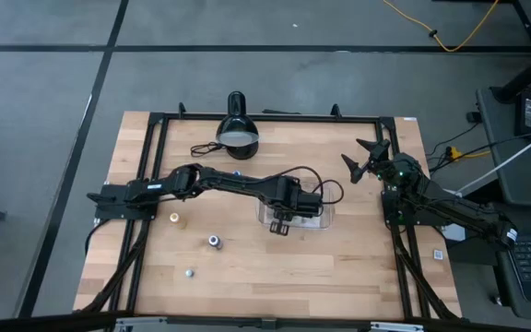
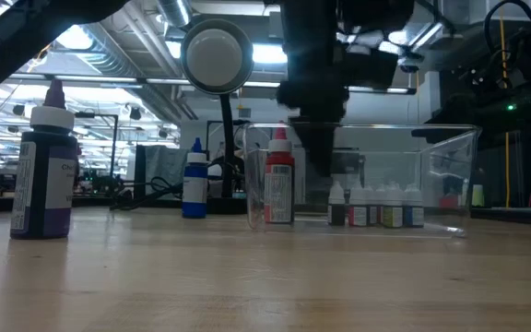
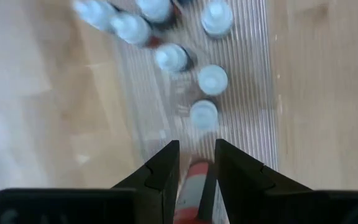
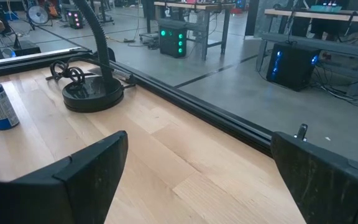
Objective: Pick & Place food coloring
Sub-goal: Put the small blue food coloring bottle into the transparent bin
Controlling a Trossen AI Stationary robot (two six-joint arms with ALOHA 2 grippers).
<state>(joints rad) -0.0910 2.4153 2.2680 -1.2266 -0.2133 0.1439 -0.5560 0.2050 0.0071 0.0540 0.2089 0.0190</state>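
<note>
While left gripper [image 3: 194, 180] hovers empty over small white-capped plastic food-coloring bottles in clear rectangular plastic tray [image 3: 253, 93]: light, stiff, slippery, likely tippy; grip mid-body. Right gripper [image 4: 197, 168] wide open, empty.

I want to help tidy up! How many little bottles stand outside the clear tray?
4. A blue-topped bottle near the lamp; a yellow-topped bottle, a dark-topped bottle and a pale bottle left of the tray. The left arm may hide more.

Pale wood table [image 1: 247, 267], clear ribbed plastic tray [image 3: 253, 93]
</note>
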